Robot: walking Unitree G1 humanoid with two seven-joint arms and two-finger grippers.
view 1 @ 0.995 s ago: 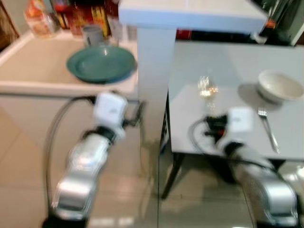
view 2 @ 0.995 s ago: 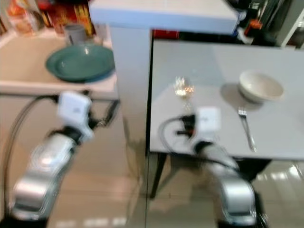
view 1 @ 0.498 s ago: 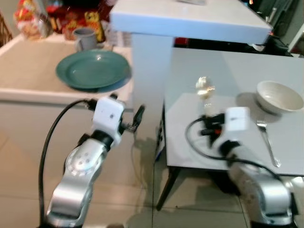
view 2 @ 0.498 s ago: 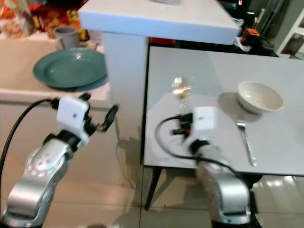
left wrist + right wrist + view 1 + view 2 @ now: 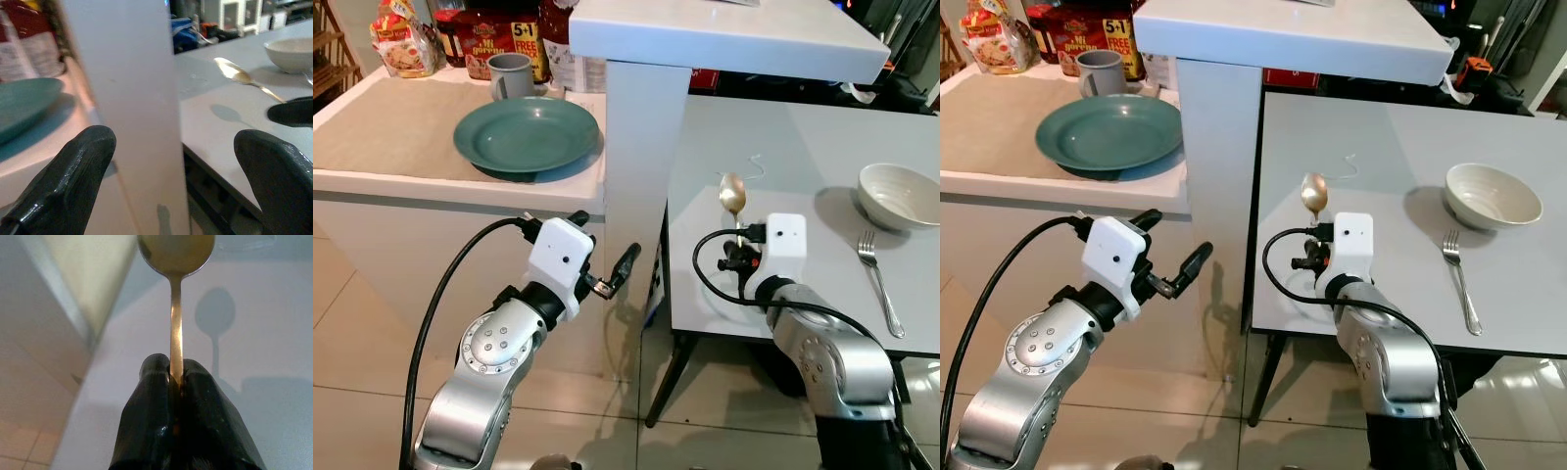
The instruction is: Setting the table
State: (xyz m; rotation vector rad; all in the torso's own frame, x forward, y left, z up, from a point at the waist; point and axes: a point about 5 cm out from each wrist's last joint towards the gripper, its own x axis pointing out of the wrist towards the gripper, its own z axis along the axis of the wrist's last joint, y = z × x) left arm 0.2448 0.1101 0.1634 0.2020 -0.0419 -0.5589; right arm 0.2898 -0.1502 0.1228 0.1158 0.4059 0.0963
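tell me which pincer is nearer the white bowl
Right. The right pincer, shut on the spoon, is over the grey table where the white bowl sits; the open left pincer hangs beyond the table's edge by the counter.

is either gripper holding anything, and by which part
The right gripper pinches a spoon by the lower end of its handle, bowl pointing away. The left gripper is open and holds nothing.

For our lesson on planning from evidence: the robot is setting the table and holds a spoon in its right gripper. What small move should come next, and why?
Probably lower the spoon to the grey table about where it is. The right gripper is shut on its handle, holding it above the table's near left part, while the fork already lies by the bowl.
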